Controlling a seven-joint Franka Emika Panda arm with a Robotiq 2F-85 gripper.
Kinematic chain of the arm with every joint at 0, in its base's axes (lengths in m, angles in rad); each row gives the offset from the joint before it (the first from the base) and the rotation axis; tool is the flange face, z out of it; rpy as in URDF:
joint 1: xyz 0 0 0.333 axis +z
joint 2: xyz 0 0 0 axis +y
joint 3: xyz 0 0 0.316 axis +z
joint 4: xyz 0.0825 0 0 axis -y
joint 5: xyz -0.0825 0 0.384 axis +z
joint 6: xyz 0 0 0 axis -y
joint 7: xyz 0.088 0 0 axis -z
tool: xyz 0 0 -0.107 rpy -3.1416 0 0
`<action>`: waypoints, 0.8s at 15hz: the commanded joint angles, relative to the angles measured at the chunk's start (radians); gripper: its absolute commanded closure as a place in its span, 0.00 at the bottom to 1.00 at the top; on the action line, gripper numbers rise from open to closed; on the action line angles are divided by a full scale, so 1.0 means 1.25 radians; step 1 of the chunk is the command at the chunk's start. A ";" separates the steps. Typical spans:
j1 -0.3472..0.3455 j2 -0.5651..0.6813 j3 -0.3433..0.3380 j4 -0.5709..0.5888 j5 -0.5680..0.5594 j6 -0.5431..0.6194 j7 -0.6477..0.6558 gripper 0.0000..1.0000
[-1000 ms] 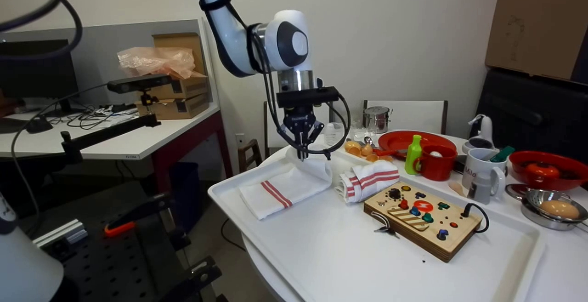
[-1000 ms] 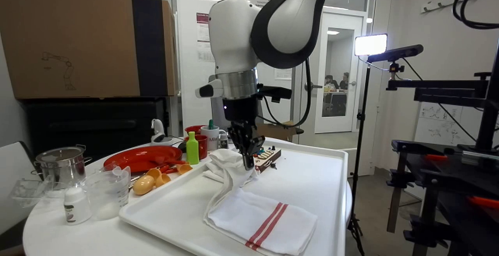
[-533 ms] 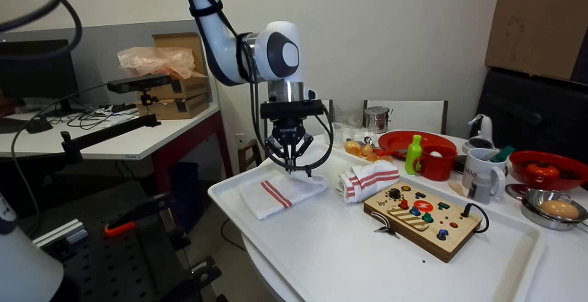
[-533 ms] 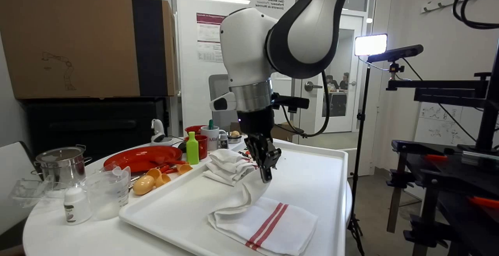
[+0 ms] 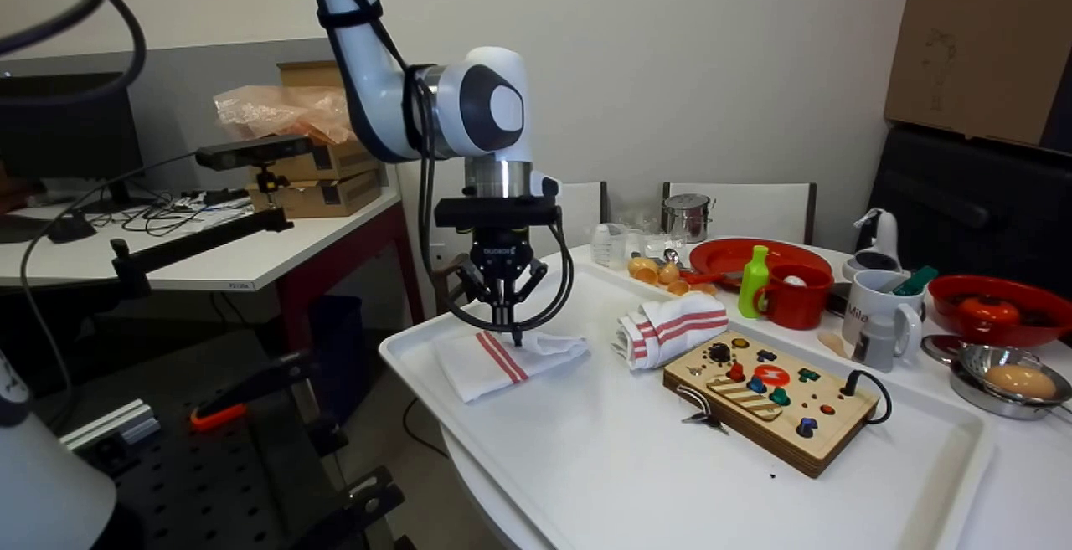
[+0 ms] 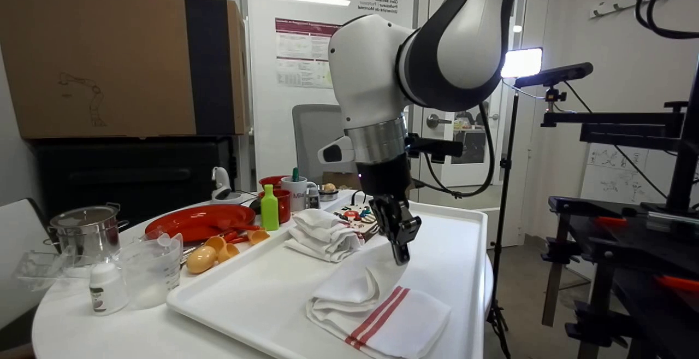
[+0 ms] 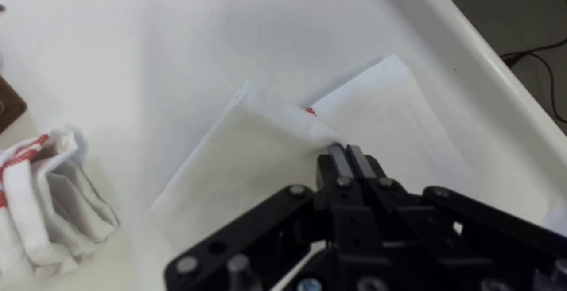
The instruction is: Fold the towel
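In an exterior view, the towel (image 5: 492,368) lies at one end of the white tray (image 5: 653,470) on the table (image 5: 1038,483), well apart from the wooden control board (image 5: 800,397). My gripper (image 5: 509,340) points down over the towel, just beside the red stripes.

In an exterior view, a flap (image 6: 377,263) of the towel rises to my gripper and sags in a soft curl beneath, and layered edges show at the near side. From that I judge one fold is already in and the step in hand is the next: laying this flap over toward the striped end. The bunched cloth (image 6: 322,233) is near, yet apart.

In the wrist view, my fingers (image 7: 340,162) are drawn together, hardly a gap between them, with the flap's edge pinched at the tips. That edge slants across the layer below, a speck of red peeping out past it, so the two do not line up. The next move, I think, calls for a slight turn to square the edge, then setting it down flat before I let go, or the flap may spring back
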 commanded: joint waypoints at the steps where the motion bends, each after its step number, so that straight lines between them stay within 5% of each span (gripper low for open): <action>1: -0.013 -0.030 0.028 -0.029 0.054 -0.003 0.019 0.99; 6: -0.039 -0.016 0.085 -0.013 0.154 -0.013 0.000 0.99; 12: -0.032 -0.012 0.088 -0.020 0.174 -0.006 0.003 0.99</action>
